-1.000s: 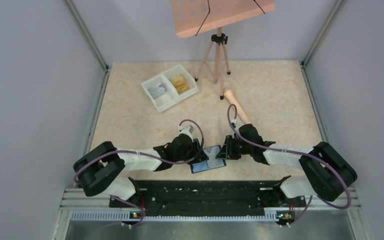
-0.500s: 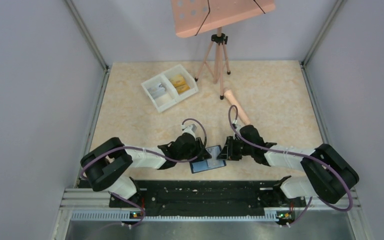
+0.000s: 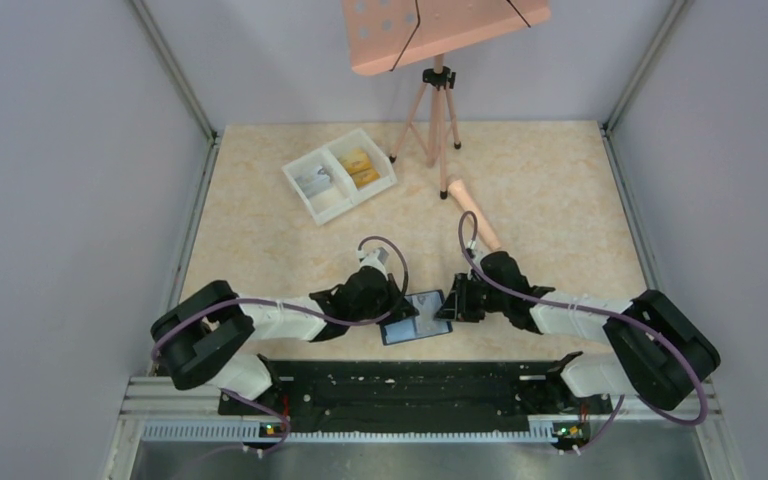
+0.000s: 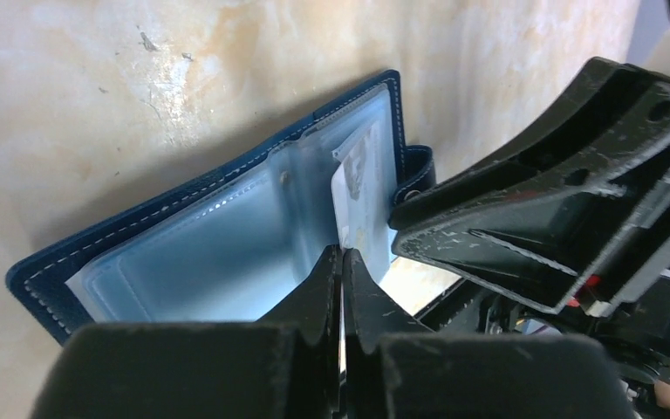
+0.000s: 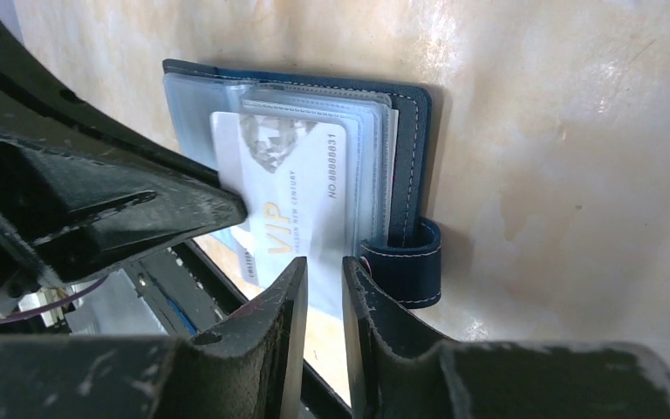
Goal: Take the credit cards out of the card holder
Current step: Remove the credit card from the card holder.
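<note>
The blue card holder (image 3: 417, 322) (image 4: 183, 253) (image 5: 414, 131) lies open near the table's front edge, between both arms. One clear sleeve page stands up from it, and a mostly white credit card (image 4: 356, 196) (image 5: 288, 183) marked VIP sticks partly out of that page. My left gripper (image 3: 400, 308) (image 4: 342, 255) is shut on the card's free edge, a thin pale strip showing between its fingers. My right gripper (image 3: 445, 306) (image 5: 323, 266) rests at the sleeve edge beside the dark snap tab (image 5: 406, 262), its jaws a narrow gap apart.
A white two-compartment tray (image 3: 305, 195) at the back left holds yellow cards (image 3: 358, 165) and a grey one (image 3: 312, 180). A tripod (image 3: 438, 110) with a pink board stands at the back. A pink cylinder (image 3: 473, 215) lies behind the right arm. A black rail (image 3: 410, 380) runs along the near edge.
My left gripper has closed from half open to shut at the card, and its arm has shifted slightly. The right gripper and the card holder have stayed where they were.
</note>
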Controlling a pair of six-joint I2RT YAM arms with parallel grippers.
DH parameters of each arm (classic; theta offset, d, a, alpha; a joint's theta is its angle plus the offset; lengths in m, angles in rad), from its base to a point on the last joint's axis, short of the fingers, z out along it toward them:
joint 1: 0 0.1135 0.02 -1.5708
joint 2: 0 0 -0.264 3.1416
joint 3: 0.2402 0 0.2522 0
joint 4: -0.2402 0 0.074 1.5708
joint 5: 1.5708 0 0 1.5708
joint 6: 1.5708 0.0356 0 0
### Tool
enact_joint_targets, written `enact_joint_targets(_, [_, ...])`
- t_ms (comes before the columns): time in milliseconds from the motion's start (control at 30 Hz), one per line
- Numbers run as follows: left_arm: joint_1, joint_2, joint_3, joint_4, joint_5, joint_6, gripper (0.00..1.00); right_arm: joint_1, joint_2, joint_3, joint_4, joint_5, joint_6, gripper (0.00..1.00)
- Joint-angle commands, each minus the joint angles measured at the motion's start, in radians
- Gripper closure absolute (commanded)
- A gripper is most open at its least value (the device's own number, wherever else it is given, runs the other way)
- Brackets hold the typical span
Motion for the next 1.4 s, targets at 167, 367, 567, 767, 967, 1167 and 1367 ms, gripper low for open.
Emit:
enact_joint_targets(167, [0.005, -0.111, -0.051, -0.025, -0.008, -0.007, 1.00, -0.008, -0.017, -0.017, -0.028, 0.043, -0.014, 0.79])
enact_joint_targets(367, [0.025, -0.154, -0.093, -0.012, 0.024, -0.009, 1.00, -0.009, -0.034, -0.017, -0.036, 0.045, -0.019, 0.80])
enact_joint_targets(567, [0.035, -0.241, -0.074, -0.134, -0.008, 0.041, 1.00, -0.010, -0.039, -0.020, -0.034, 0.037, -0.020, 0.80])
enact_joint_targets(767, [0.036, -0.367, -0.054, -0.299, -0.073, 0.094, 1.00, -0.010, -0.098, 0.018, -0.048, -0.045, -0.072, 0.78])
enact_joint_targets(967, [0.038, -0.480, -0.034, -0.371, -0.079, 0.197, 1.00, -0.010, -0.187, 0.125, -0.137, -0.115, -0.183, 0.75])
enact_joint_targets(1167, [0.038, -0.508, 0.052, -0.421, 0.082, 0.349, 1.00, -0.010, -0.231, 0.231, -0.193, -0.255, -0.275, 0.64])
enact_joint_targets(1367, [0.038, -0.538, 0.103, -0.426, 0.321, 0.421, 1.00, -0.011, -0.261, 0.300, -0.280, -0.390, -0.366, 0.61])
